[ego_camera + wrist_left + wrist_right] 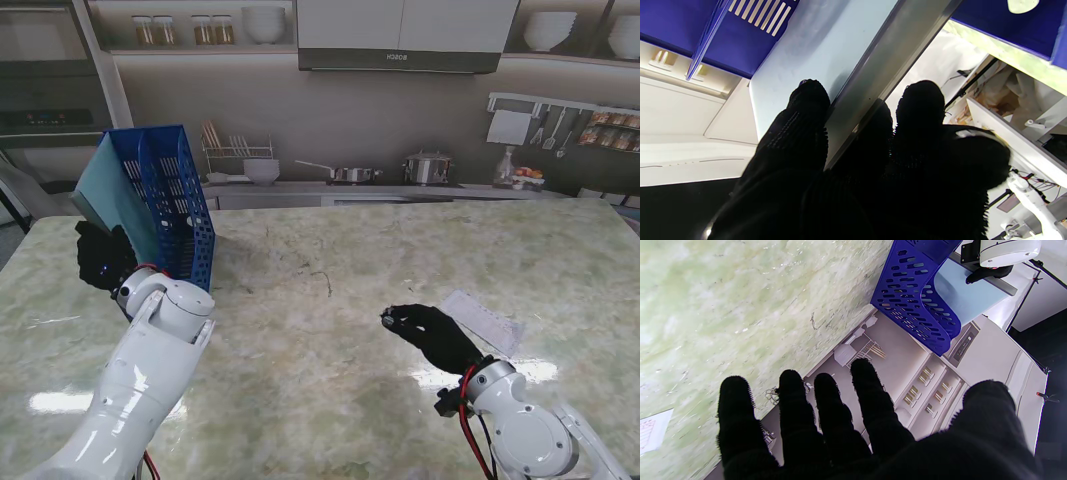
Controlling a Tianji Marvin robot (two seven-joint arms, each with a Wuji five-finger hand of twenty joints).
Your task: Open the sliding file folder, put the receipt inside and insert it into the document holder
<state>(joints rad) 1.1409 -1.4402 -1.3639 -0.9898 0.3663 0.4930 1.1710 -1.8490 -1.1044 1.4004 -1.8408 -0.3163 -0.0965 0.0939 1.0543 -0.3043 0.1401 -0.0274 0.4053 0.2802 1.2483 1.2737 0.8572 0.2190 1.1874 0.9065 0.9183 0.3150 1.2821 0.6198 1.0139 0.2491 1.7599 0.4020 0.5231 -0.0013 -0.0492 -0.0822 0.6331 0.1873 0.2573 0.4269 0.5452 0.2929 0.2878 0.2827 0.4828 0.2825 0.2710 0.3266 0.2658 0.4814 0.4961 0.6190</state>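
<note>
Folder being drawn out of the holder by the left hand

The folder (112,198) is gripped at its near edge by the left hand (103,258), partly seated in the blue holder (172,200) at the table's far left; the right hand (432,333) hovers spread, holding nothing, just beside the receipt (486,320), which lies outside the folder; the folder should be kept parallel to the dividers and slid gently, so the holder is not tipped.
</note>
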